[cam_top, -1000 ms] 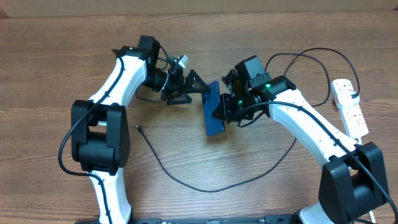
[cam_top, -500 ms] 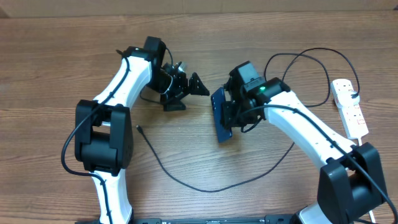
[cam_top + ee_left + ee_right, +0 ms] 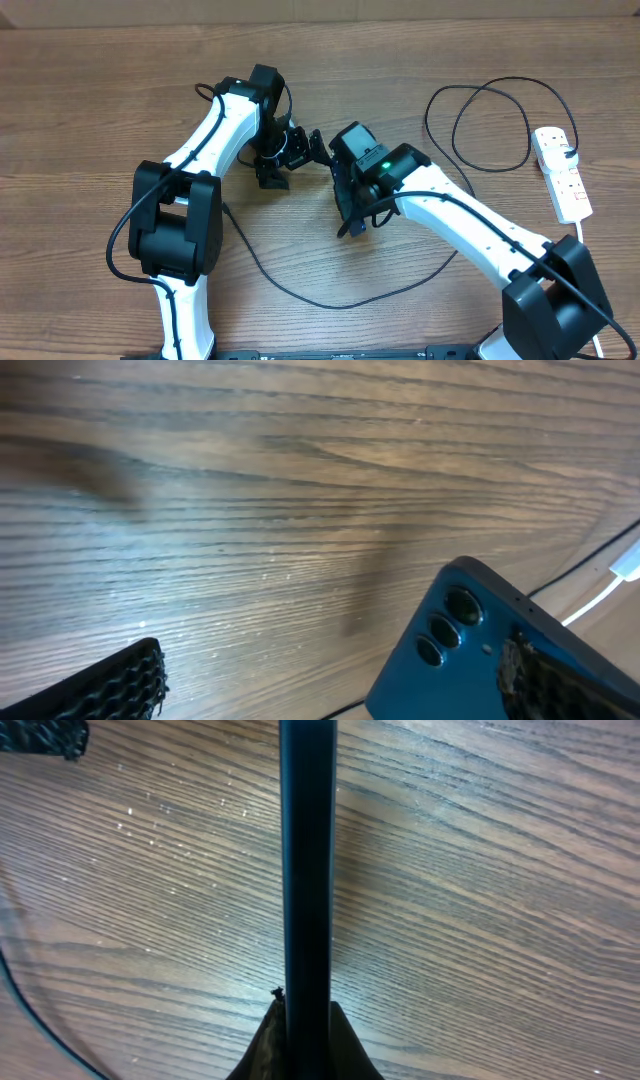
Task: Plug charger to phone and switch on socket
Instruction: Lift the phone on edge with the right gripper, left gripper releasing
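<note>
While the right claw (image 3: pixel 352 196) squeezes the phone (image 3: pixel 450 650) tight, turned on its thin side near the middle of the table (image 3: pixel 80 90), the left claw (image 3: pixel 296 157) is wide apart beside it. The socket (image 3: pixel 563 175) lies by the right edge.

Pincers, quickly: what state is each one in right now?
Left pincer: open, holding nothing.
Right pincer: closed on the phone, held edge-up above the table.

Bright, even light; soft shadows and speckled glare on the table (image 3: pixel 150 810); blurry close foreground.
</note>
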Motion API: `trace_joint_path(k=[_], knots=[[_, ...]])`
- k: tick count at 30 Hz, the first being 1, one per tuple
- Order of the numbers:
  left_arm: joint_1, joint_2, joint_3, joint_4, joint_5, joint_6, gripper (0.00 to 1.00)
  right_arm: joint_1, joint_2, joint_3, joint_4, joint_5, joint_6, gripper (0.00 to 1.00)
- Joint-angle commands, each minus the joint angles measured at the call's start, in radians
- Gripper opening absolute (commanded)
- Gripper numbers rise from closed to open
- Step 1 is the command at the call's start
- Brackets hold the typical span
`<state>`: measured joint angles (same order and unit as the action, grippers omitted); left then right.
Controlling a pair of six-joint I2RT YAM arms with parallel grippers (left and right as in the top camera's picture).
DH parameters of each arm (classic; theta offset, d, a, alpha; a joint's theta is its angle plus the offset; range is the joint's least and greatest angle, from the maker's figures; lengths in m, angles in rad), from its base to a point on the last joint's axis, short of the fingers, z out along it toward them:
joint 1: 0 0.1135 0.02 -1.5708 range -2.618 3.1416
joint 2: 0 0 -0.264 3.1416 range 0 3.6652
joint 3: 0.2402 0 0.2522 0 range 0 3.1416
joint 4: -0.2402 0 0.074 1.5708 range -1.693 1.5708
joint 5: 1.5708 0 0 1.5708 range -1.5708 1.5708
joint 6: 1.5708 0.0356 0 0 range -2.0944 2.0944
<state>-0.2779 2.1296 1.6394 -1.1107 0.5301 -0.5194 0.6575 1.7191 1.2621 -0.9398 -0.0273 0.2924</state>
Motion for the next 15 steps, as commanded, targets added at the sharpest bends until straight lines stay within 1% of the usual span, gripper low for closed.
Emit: trace_joint_path(k=[1,3,5,6,8,10,11,12,15], knots=[[-0.011,0.003,0.019,0.003,-0.01,-0.019,1.0,0.022,-0.038,0.029,0.011,0.008,-0.013,0.04],[-0.006,0.003,0.019,0.004,-0.018,-0.015,1.0,0.019,-0.038,0.029,0.006,0.012,-0.005,0.04],[0.004,0.003,0.019,0.015,-0.016,0.007,1.0,0.007,-0.038,0.029,0.001,0.014,0.035,0.04],[0.013,0.003,0.019,0.022,-0.011,0.024,0.99,-0.002,-0.038,0.029,-0.001,0.001,0.056,0.04],[0.032,0.003,0.019,0.036,0.04,0.088,1.0,-0.025,-0.038,0.029,0.0,-0.032,0.077,0.04],[0.051,0.003,0.019,0.042,0.141,0.219,1.0,-0.063,-0.038,0.029,0.007,-0.098,0.078,0.04],[0.066,0.003,0.019,0.042,0.213,0.292,0.96,-0.089,-0.038,0.029,0.014,-0.143,0.078,0.04],[0.076,0.003,0.019,0.041,0.262,0.329,0.95,-0.113,-0.038,0.029,0.022,-0.19,0.077,0.04],[0.118,0.003,0.018,0.034,0.484,0.465,0.96,-0.191,-0.038,0.029,0.055,-0.374,0.049,0.04]])
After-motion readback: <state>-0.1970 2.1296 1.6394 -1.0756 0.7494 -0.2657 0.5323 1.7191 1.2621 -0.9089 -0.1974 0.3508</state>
